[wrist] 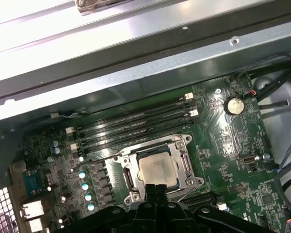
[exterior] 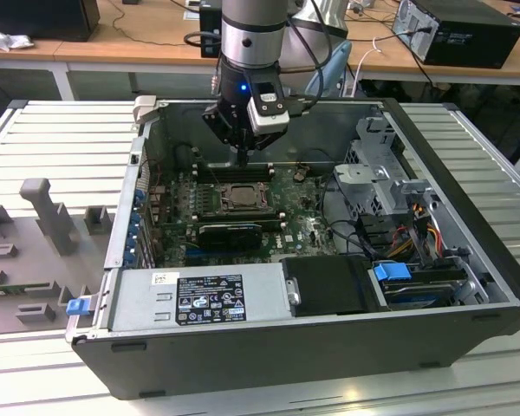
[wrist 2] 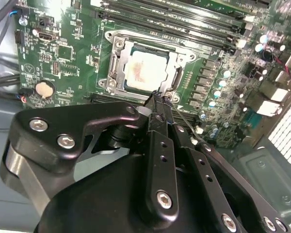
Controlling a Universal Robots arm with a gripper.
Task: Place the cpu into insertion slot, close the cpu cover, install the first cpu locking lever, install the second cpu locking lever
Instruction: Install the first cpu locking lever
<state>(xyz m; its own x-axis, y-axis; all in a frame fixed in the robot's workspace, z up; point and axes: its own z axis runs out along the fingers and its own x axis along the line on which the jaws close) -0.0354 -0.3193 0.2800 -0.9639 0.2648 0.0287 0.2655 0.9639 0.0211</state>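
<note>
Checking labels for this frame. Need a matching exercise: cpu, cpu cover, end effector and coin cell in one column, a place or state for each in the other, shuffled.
Column 1
1. cpu
2. cpu cover
3. end effector
4. coin cell

Column 2
A. round, silvery, off to one side on the green board
B. lying flat, framing the chip
C. black, tips at the frame's edge
D. metal top showing through the square window

Pairs: 1-D, 2-B, 3-C, 4-A
</note>
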